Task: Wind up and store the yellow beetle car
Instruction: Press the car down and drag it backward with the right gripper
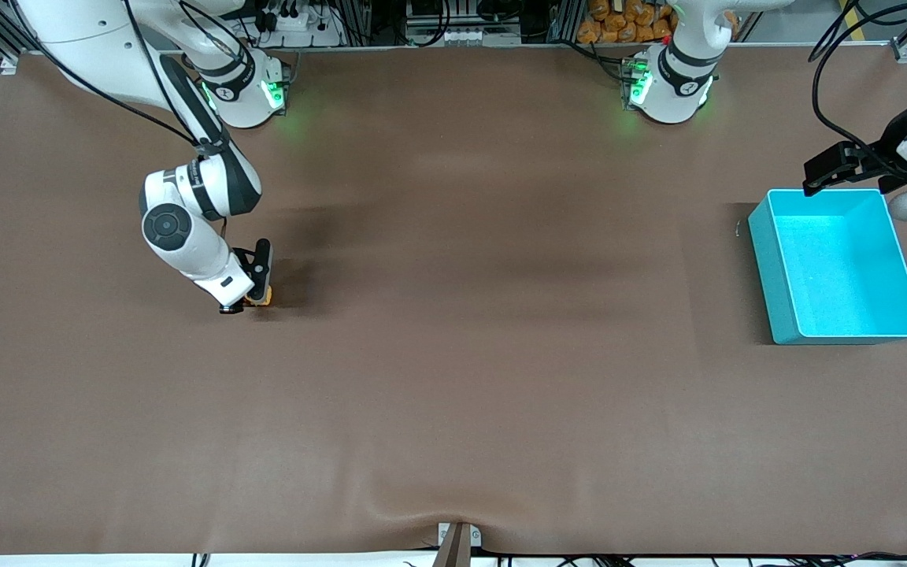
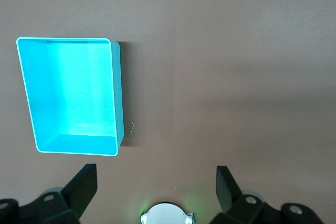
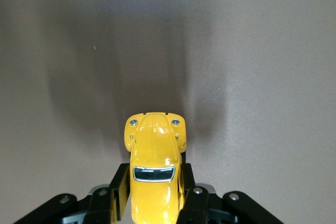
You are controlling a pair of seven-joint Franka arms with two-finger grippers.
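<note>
The right gripper is down at the table toward the right arm's end, at about nine o'clock from the table's middle in the front view, and its jaws are clenched on the yellow beetle car. In that view only a sliver of yellow-orange shows under the black fingers, with a dark shadow spreading on the brown cloth toward three o'clock of the car. In the right wrist view the yellow beetle car sits between the two black fingers, its rounded hood with two small round headlights pointing to twelve o'clock and a dark window showing on its back; the fingers press on both flanks of the body. Whether the wheels rest on the cloth or are just off it cannot be told. Across the middle of the table there is only the brown cloth. Toward the left arm's end, at about three o'clock from the table's middle, stands the turquoise bin, well apart from the car. The left gripper hangs in the air over the table just at the bin's twelve o'clock edge and waits. In the left wrist view the left gripper has its two black fingers spread wide with nothing between them, and the turquoise bin lies below at about ten o'clock.
</note>
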